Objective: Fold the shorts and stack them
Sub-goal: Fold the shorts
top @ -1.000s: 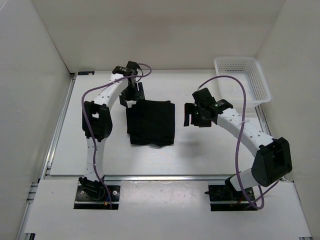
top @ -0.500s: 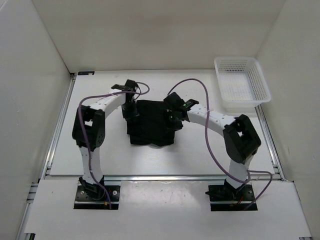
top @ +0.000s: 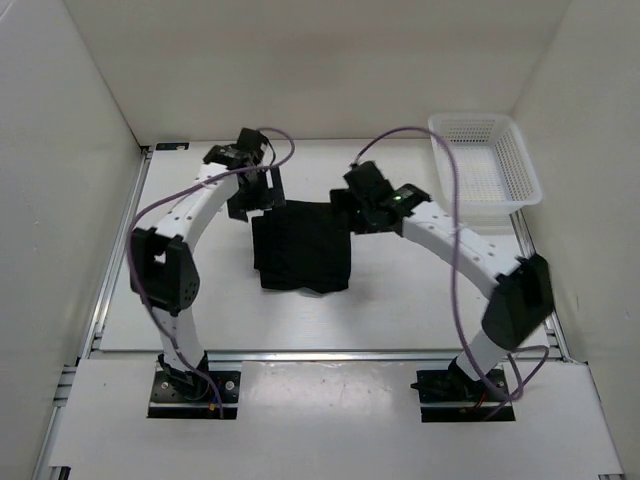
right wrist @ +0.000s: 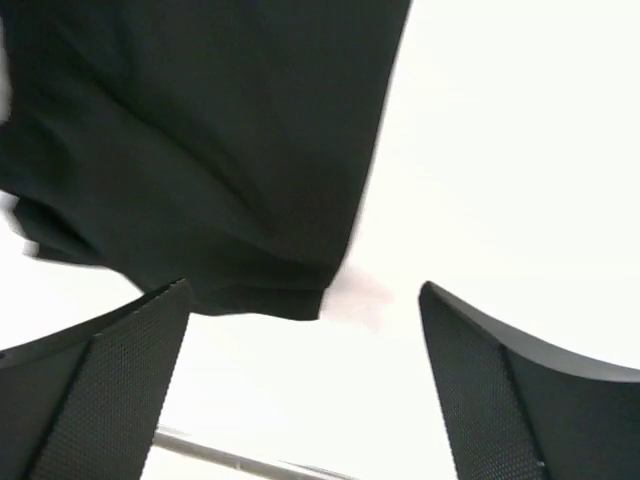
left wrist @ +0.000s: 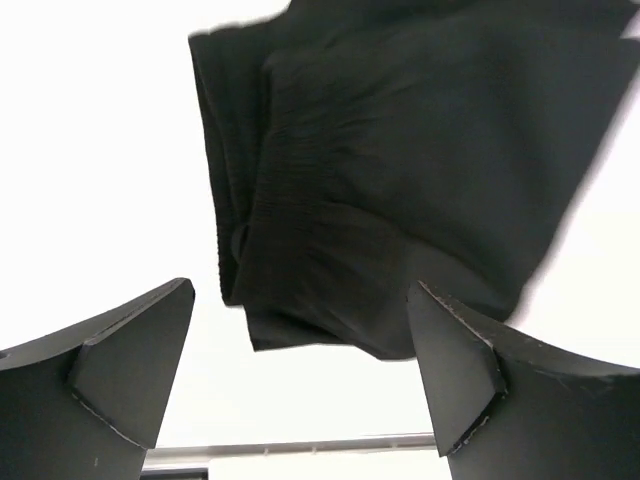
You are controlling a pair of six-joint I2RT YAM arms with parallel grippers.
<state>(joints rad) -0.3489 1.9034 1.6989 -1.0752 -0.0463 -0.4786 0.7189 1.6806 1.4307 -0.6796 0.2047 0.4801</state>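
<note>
Shorts lie folded at the middle of the surface. I see left gripper at their far-left corner, right gripper at far-right; both sets of fingers spread wide, holding nothing.

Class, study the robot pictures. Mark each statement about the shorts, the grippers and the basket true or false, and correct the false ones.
1. The shorts lie in a folded pile on the table. True.
2. The left gripper is shut on the shorts. False: its fingers are spread apart and hold nothing.
3. The right gripper is open. True.
4. The shorts are inside the basket. False: the basket stands apart at the far right of the table, with no shorts in it.
</note>
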